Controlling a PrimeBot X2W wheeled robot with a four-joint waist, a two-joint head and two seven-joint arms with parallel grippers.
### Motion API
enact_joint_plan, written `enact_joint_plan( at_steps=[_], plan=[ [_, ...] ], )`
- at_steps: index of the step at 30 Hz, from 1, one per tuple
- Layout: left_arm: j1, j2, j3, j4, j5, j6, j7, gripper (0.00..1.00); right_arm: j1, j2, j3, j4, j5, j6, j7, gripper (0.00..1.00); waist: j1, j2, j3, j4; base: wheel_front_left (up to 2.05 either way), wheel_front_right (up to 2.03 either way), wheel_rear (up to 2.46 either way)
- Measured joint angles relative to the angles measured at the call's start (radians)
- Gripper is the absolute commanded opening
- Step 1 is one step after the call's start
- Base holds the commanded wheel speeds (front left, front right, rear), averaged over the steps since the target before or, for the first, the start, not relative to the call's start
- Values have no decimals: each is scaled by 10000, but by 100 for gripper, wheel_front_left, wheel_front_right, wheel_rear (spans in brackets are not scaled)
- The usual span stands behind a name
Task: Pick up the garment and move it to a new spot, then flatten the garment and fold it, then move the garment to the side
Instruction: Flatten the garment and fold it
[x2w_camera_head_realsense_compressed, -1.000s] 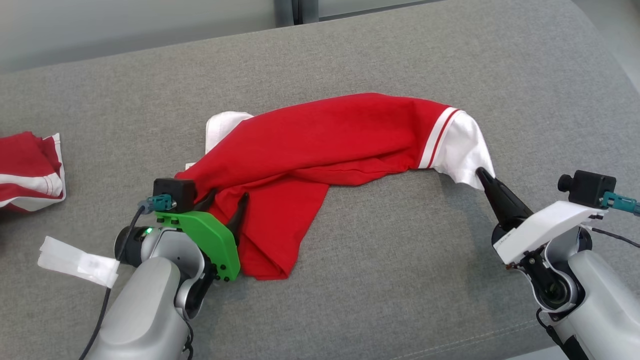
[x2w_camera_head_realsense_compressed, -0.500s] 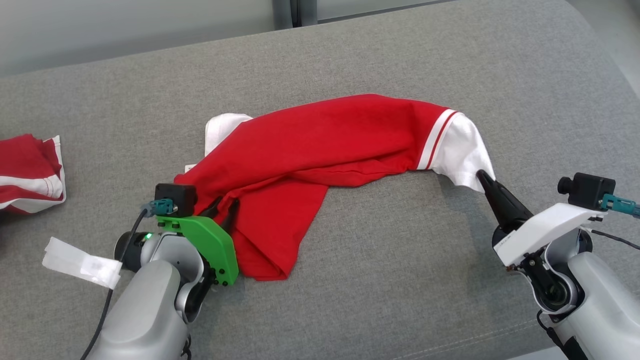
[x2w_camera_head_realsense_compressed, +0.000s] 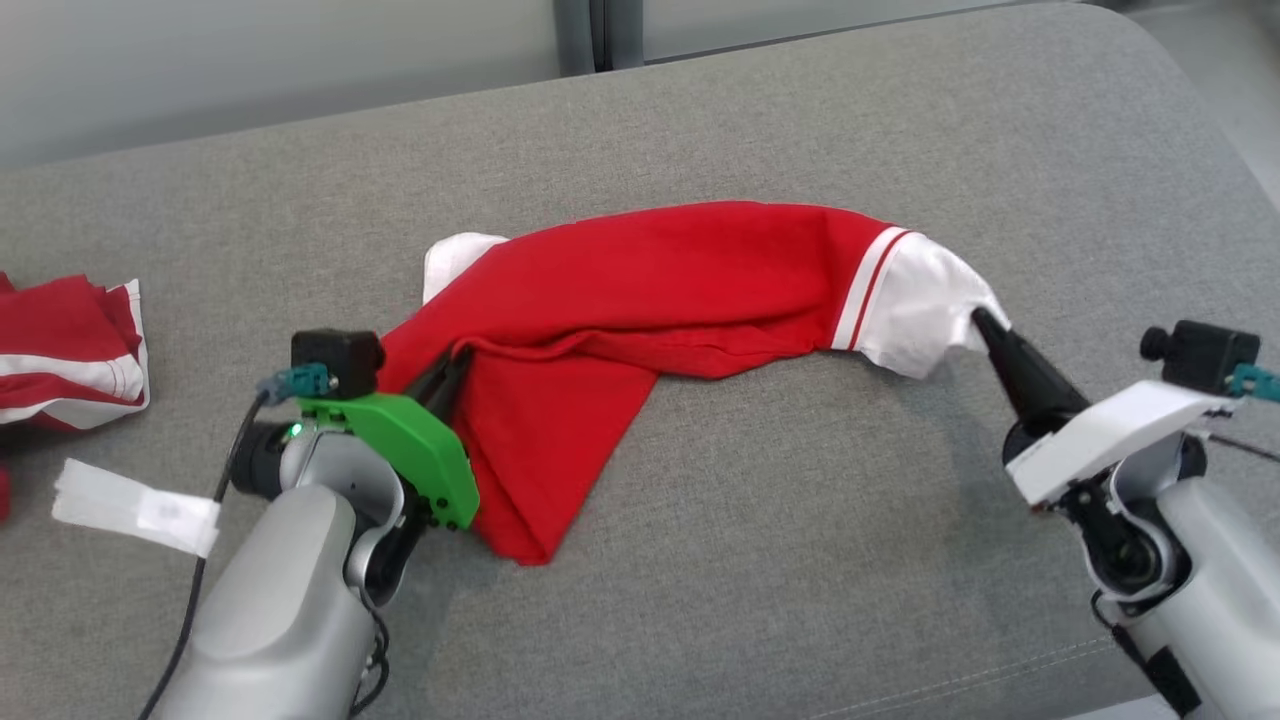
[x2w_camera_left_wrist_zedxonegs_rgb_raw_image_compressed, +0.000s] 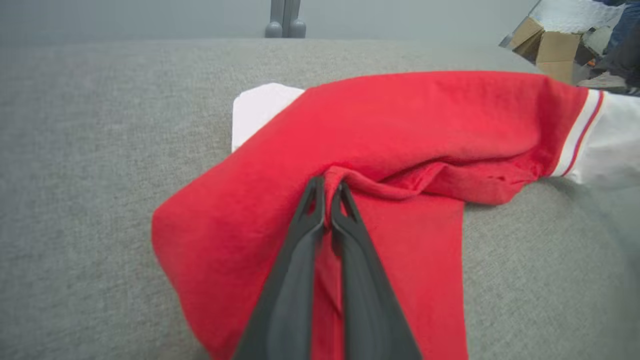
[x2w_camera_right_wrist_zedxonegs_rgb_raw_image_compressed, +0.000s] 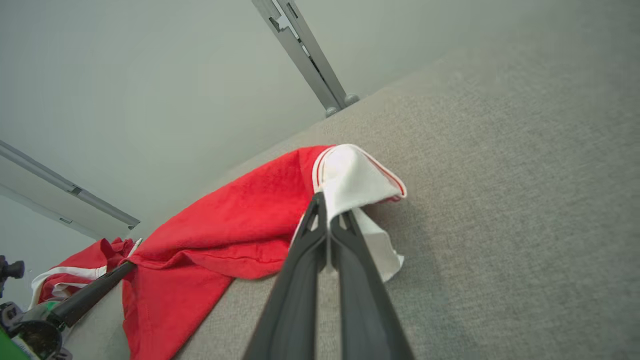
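The garment (x2w_camera_head_realsense_compressed: 640, 290) is red with white ends and a red-and-white striped band, stretched across the grey cushion. My left gripper (x2w_camera_head_realsense_compressed: 455, 362) is shut on a pinched fold of its red cloth at the left; the left wrist view shows that fold (x2w_camera_left_wrist_zedxonegs_rgb_raw_image_compressed: 330, 185) squeezed between the dark fingers (x2w_camera_left_wrist_zedxonegs_rgb_raw_image_compressed: 295, 260). At the right, my right gripper (x2w_camera_head_realsense_compressed: 985, 325) is shut on the white end (x2w_camera_head_realsense_compressed: 920, 300), which is lifted off the cushion. In the right wrist view the white cloth (x2w_camera_right_wrist_zedxonegs_rgb_raw_image_compressed: 350, 180) drapes over the fingertips. A red flap (x2w_camera_head_realsense_compressed: 540, 480) hangs toward me.
A second red-and-white garment (x2w_camera_head_realsense_compressed: 65, 350) lies crumpled at the far left edge. A white paper tag (x2w_camera_head_realsense_compressed: 135, 508) hangs from my left arm's cable. The grey cushion (x2w_camera_head_realsense_compressed: 800, 560) ends at a rounded back edge before a pale wall. Cardboard boxes (x2w_camera_left_wrist_zedxonegs_rgb_raw_image_compressed: 545, 47) stand beyond the right end.
My left gripper closed from wide open onto a fold of red cloth and lifted slightly. The right gripper stayed shut on the white end, drawing it a little up. The head camera shifted slightly.
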Motion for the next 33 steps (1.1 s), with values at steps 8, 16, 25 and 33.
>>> enact_joint_plan(
  at_steps=[8, 16, 25, 33],
  plan=[
    [-893, 247, 399, -2857, -949, -263, -102, 0, -1326, -1143, -1229, -1647, 729, 67, 194, 0, 0, 0, -485, 86, 0, 0, 0],
    [-957, 1425, 888, -6355, -2372, -263, 585, 0, -1279, -2010, -2468, -4245, 2782, 75, 884, 0, 0, 0, -1222, 253, 0, 0, 0],
    [-904, 2435, 1530, -11419, -3962, -56, 2577, 0, 131, -3120, -4715, -8936, 5522, 0, 1605, 0, 0, 0, -1790, 257, 0, 0, 0],
    [-891, 3018, 2485, -10891, -4961, 1653, 4422, 0, 315, -2911, -5185, -8521, 7187, -1841, 2330, 0, 0, 0, -1097, 207, 0, 0, 0]
  ],
)
